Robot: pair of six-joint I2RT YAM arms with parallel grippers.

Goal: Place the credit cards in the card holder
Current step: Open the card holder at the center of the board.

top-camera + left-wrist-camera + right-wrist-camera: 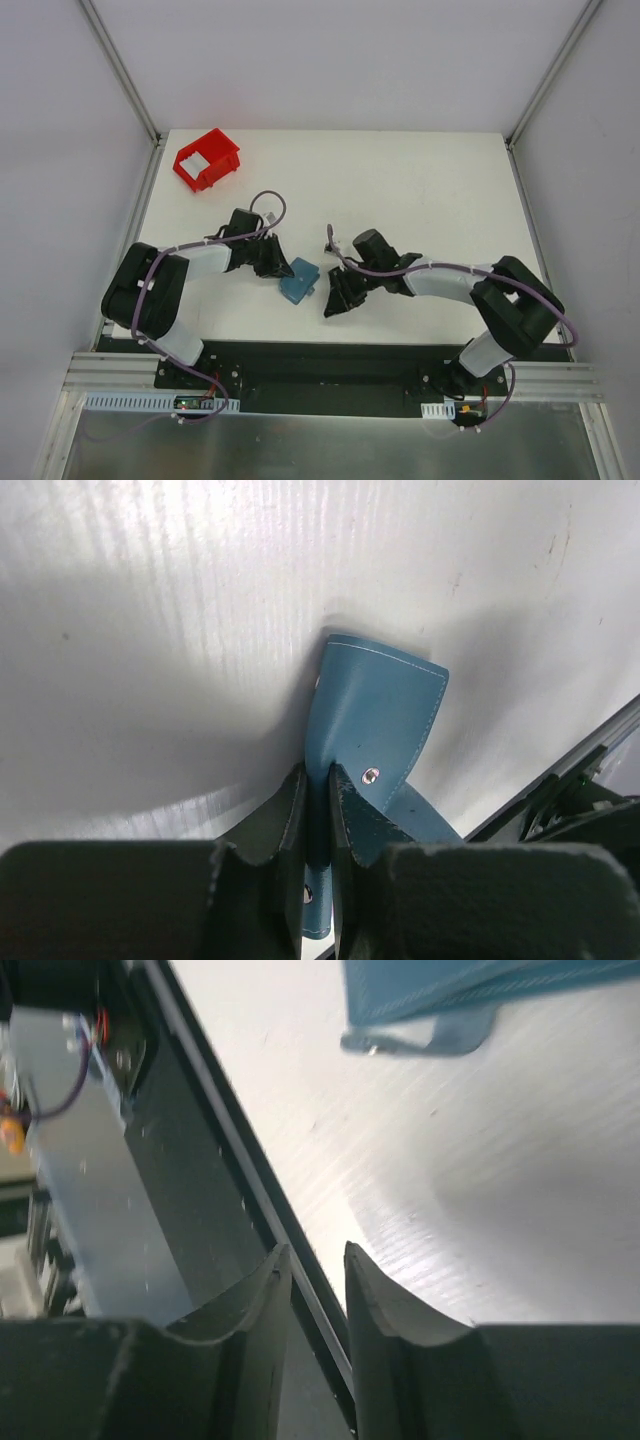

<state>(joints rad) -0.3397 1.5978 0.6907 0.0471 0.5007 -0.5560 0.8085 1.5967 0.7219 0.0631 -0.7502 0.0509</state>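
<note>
White tabletop [420, 190] between pale walls; I hold the wallet [298, 281] ready for a card.

My left gripper [318, 780] is clenched on one flap of the wallet, which sits about the middle of the tabletop, closer to the near edge, and looks partly unfolded. My right gripper [318, 1255] is just beside it toward the near edge, fingers a little apart with nothing between them. One pale card [194, 160] lies in the red bin [222, 170] at the far left corner, well apart from both. I judge the step is keeping the wallet open. Next, my free right gripper must move to the wallet and close on it. Whether any card is inside already, I cannot tell.
</note>
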